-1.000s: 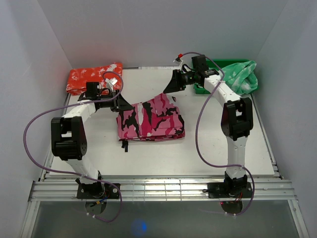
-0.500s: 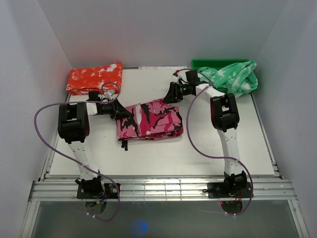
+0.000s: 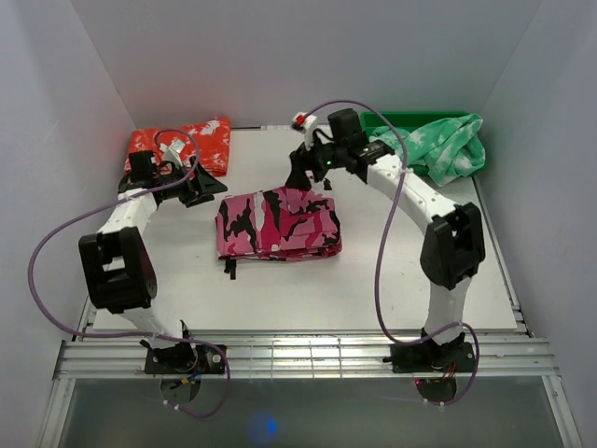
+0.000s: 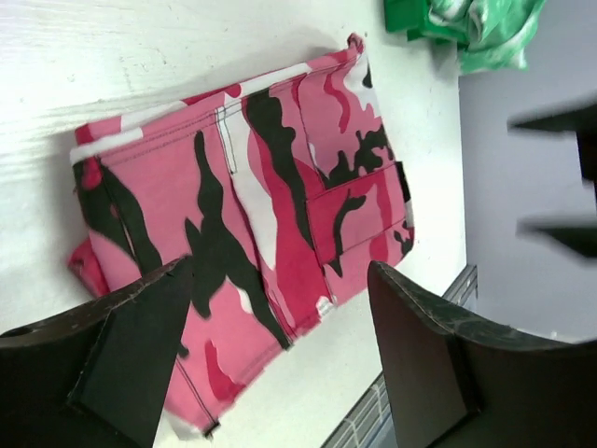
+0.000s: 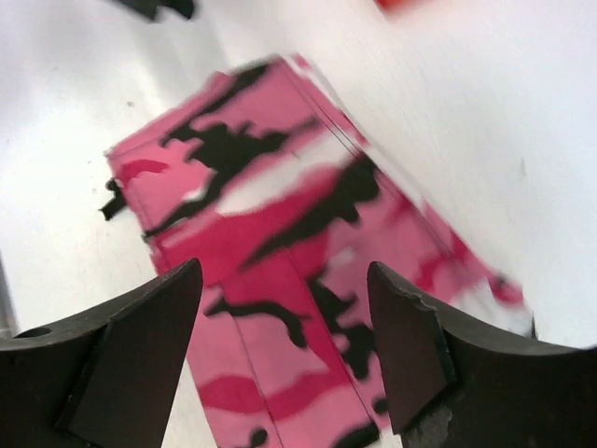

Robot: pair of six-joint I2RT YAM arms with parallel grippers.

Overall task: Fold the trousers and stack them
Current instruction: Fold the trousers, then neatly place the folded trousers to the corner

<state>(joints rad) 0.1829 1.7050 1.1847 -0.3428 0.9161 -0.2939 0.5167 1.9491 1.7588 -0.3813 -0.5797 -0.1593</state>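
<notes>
While both arms are reached over the white tabletop (image 3: 280, 303), the long pair of soft cloth trousers in pink-magenta camouflage with black and white patches (image 3: 278, 222) is seen lying near the middle of the table, folded into a flat, roughly rectangular bundle. A short black strap (image 3: 233, 272) is seen sticking out at its near left corner.

The left gripper (image 3: 207, 185) is held just beside the far left corner of the bundle. In the left wrist view its fingers (image 4: 140, 345) are spread wide apart with nothing between them, and the trousers (image 4: 270, 215) are framed in the gap.

The right gripper (image 3: 298, 175) is placed at the far edge of the bundle. Its fingers (image 5: 410, 345) are likewise parted and nothing is gripped; the trousers (image 5: 289, 252) are shown blurred beneath them.

An orange-red garment with white splotches (image 3: 177, 145) is laid at the far left corner. A green garment with white splotches (image 3: 443, 145) is draped over a green bin (image 3: 410, 120) at the far right, well apart from the trousers.
</notes>
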